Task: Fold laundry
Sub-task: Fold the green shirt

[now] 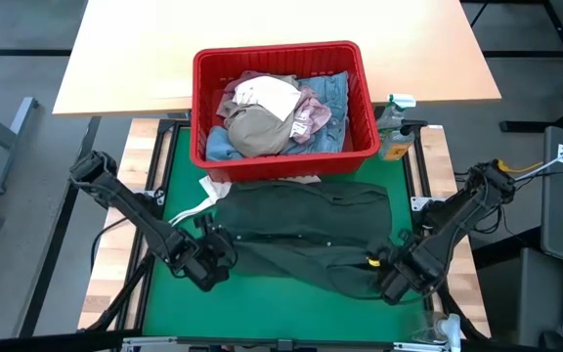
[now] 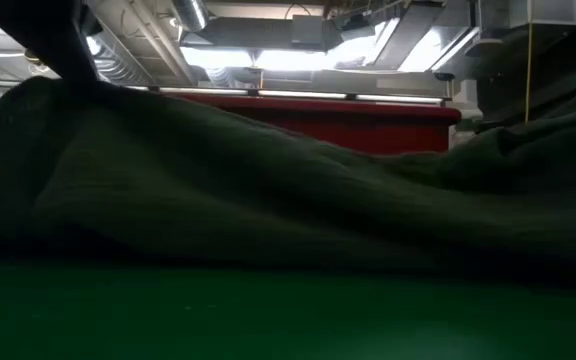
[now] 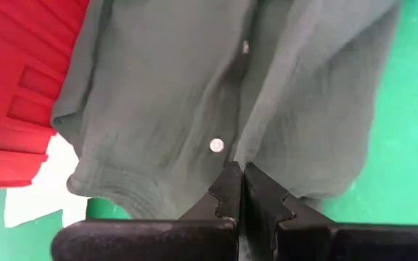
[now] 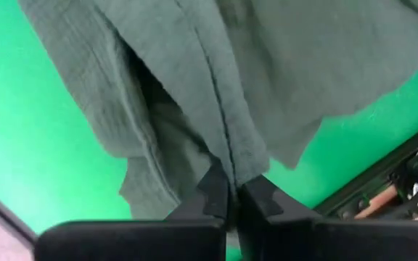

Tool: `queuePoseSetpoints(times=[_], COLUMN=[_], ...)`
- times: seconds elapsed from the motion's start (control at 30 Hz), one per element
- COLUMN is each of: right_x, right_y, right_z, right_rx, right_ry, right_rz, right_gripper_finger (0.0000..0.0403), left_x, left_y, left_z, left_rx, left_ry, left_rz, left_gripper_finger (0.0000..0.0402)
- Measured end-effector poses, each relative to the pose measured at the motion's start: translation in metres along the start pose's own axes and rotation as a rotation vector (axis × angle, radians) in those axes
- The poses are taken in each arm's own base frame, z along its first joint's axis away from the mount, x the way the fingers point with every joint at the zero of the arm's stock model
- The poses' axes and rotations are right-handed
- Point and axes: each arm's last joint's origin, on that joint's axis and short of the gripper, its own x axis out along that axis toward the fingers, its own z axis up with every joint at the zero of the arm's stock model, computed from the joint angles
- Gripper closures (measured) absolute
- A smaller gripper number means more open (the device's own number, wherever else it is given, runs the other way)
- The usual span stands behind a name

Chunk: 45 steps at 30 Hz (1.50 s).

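In the low view, the dark green top [image 2: 268,200] fills a band across the middle, a black gripper shows at the upper left, and only the upper rim of the red basket [image 2: 348,105] shows above the cloth. In the high view, the garments in the basket [image 1: 281,59] lie one over another, and the lower ones are mostly covered. A white cloth [image 1: 203,196] is partly hidden under the basket and the top. The small bottles [image 1: 394,127] beside the basket are too small to read. In both wrist views, the top is cut off by the edges.
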Motion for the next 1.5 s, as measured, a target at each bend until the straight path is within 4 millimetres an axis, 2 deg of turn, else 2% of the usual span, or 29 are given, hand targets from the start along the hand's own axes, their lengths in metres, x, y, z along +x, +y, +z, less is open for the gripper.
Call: queuePoseSetpoints(times=[0.43, 0.67, 0.9, 1.0, 1.27, 1.37, 1.5], right_x=[0.0, 0.0, -0.001, 0.0, -0.001, -0.001, 0.0], right_y=[-0.004, -0.009, -0.011, -0.012, -0.018, -0.02, -0.018], right_z=[0.002, 0.002, 0.003, 0.005, 0.01, 0.008, 0.004], right_rx=[-0.032, -0.042, -0.046, -0.041, -0.036, -0.037, -0.022], right_ry=[-0.118, -0.118, -0.162, -0.16, -0.189, -0.132, 0.001], right_rz=[-0.063, -0.118, -0.142, -0.147, -0.206, -0.222, -0.188], right_gripper_finger=[0.0394, 0.0393, 0.0388, 0.0364, 0.0262, 0.024, 0.0231], left_x=[0.006, 0.006, 0.006, 0.009, 0.016, 0.017, 0.014], left_y=[0.007, 0.007, 0.011, 0.015, 0.023, 0.022, 0.013], left_z=[0.006, 0.006, 0.006, 0.009, 0.016, 0.015, 0.009], left_rx=[-0.027, -0.022, -0.008, -0.019, -0.058, -0.075, -0.151], left_ry=[0.009, 0.006, -0.014, -0.011, 0.015, 0.096, 0.29], left_rz=[0.028, 0.037, 0.091, 0.106, 0.124, 0.059, -0.121], left_gripper_finger=[0.0401, 0.04, 0.0358, 0.0332, 0.0278, 0.0275, 0.0274])
